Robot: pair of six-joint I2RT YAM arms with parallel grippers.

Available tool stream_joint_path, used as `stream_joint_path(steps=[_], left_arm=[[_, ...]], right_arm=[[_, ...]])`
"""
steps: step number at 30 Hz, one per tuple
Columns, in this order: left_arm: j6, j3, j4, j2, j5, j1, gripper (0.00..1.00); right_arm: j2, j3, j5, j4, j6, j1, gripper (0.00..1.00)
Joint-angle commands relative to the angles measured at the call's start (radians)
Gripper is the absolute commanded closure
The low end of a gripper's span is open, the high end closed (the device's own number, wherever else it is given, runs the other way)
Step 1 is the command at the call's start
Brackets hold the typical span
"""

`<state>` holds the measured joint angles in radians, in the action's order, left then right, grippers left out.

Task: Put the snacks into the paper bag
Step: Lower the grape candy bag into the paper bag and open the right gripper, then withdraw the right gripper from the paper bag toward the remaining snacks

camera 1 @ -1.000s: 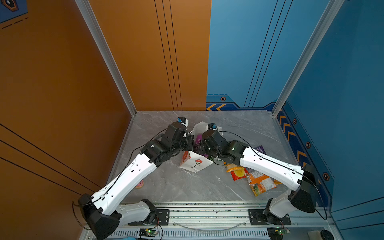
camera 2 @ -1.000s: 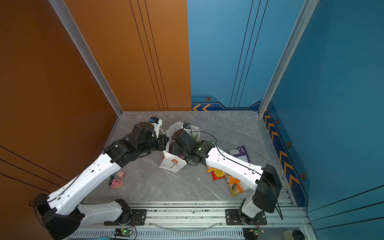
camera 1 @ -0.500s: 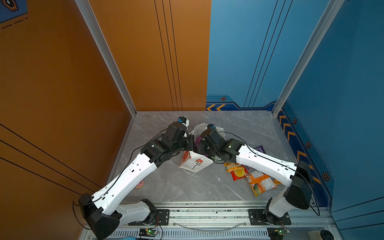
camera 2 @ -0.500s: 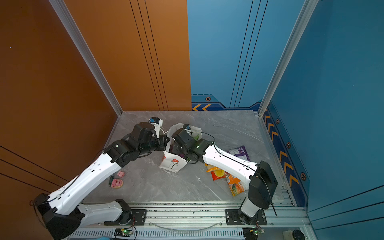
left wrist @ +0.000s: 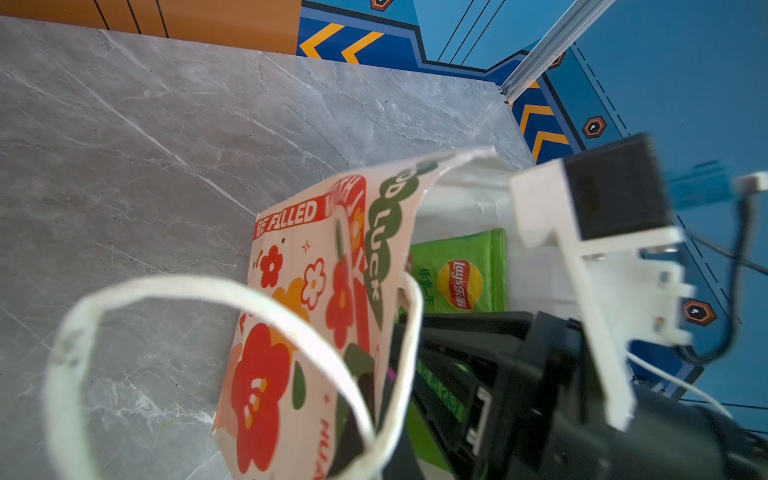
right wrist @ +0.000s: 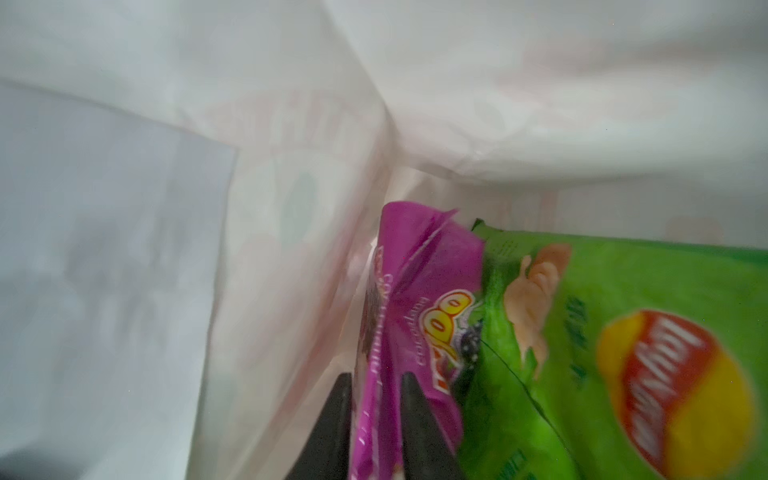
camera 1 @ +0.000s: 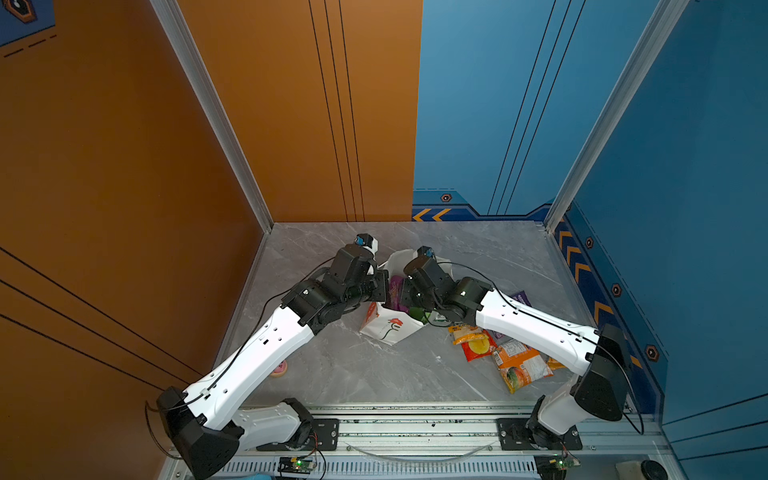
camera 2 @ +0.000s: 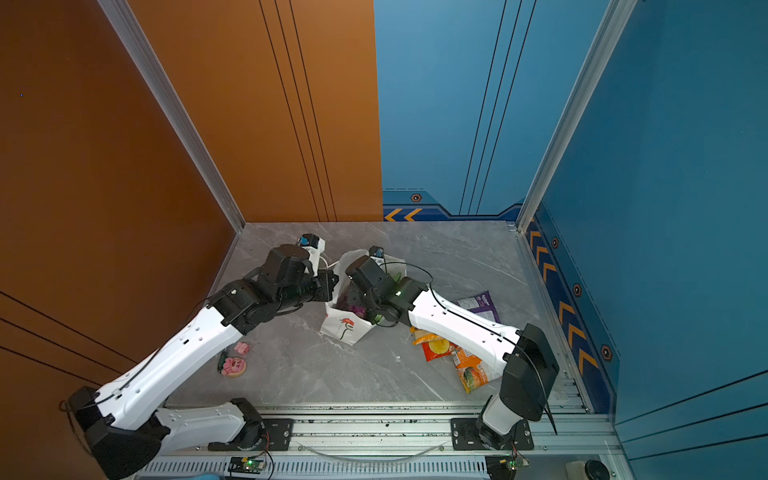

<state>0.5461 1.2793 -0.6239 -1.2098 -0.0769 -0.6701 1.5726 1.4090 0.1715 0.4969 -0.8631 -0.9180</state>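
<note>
The white paper bag stands mid-table, its flowered side wall close in the left wrist view. My left gripper is shut on the bag's left rim and holds the mouth apart. My right gripper reaches down inside the bag, jaws slightly open, with a purple grape packet still between the fingers. A green crisp packet lies in the bag beside it. To the right on the table lie a red packet, an orange packet and a small purple packet.
Two small pink things lie near the left arm's white link. Orange and blue walls close in the grey marble table on three sides. A metal rail with both arm bases runs along the front.
The right arm has pushed further into the bag with the purple packet, and its jaws have parted slightly. The left arm and the bag have stayed put.
</note>
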Motion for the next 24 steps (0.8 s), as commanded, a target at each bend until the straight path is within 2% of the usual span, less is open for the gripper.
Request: stream_joint_path(steps=[1,4,8,14,20,24], left_arm=[[0.003,0.009,0.016,0.008,-0.037,0.009,1.00],[0.004,0.013,0.007,0.001,-0.033,0.019,1.00],[-0.008,0.026,-0.018,-0.004,-0.022,0.049,1.00],[-0.044,0.040,-0.055,0.002,0.071,0.132,1.00],[-0.103,0.045,-0.071,0.023,0.135,0.187,1.00],[-0.132,0.010,-0.069,0.037,0.145,0.196,1.00]], right_arm=[[-0.082,0.017,0.040,0.001,0.045,0.000,0.66],[-0.134,0.014,0.033,-0.013,0.089,-0.005,0.58],[-0.217,0.020,0.017,-0.009,0.169,-0.007,0.54],[-0.362,-0.005,0.036,0.040,0.307,0.012,0.48],[-0.514,-0.156,0.045,0.076,0.347,0.121,0.45],[-0.605,-0.280,0.002,0.144,0.292,0.292,0.44]])
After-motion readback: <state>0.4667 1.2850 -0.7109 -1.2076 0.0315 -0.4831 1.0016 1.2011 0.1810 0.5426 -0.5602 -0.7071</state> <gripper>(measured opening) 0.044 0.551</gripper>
